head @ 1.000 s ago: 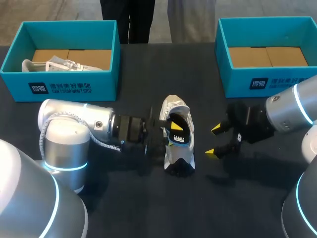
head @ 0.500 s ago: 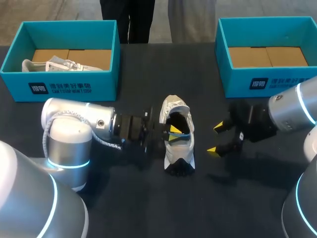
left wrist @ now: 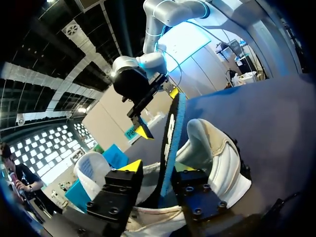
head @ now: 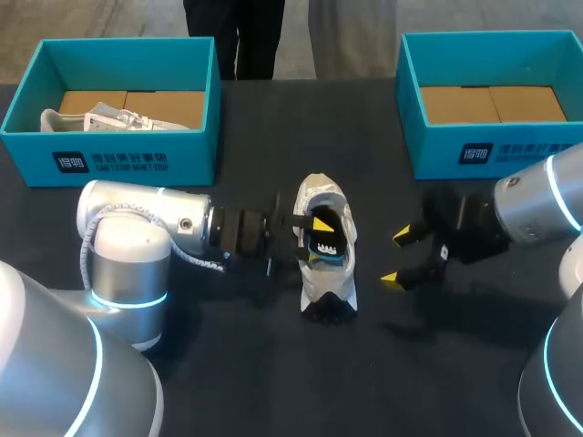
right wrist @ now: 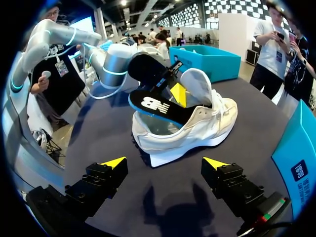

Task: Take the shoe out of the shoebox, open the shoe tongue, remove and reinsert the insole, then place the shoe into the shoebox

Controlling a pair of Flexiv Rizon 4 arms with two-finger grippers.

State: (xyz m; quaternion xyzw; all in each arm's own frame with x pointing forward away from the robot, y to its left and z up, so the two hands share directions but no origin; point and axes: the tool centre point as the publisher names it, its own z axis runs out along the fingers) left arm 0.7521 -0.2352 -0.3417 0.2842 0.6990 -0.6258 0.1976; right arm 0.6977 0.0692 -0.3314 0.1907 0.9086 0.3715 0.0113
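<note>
Done: shoe (head: 328, 284) out on worktop (head: 273, 382), tongue (right wrist: 197, 81) open.
Insole (right wrist: 158, 104): half out, clamped in left jaws.
Right jaws: wide, empty.
Remaining: reseat insole, box shoe.

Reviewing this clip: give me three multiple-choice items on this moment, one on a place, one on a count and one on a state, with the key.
1. Where is the shoe whose insole sticks out?
A. inside a box
B. on the table
C. lifted off the table

2. How many teal boxes stand on the table?
A. one
B. two
C. three

3. The right claw is
A. open and empty
B. shut on the insole
C. shut on the shoe

Key:
1 B, its sole rests on the dark table.
2 B, one box is at the far left and a second at the far right.
3 A, its fingers stand apart beside the shoe and touch nothing.
</note>
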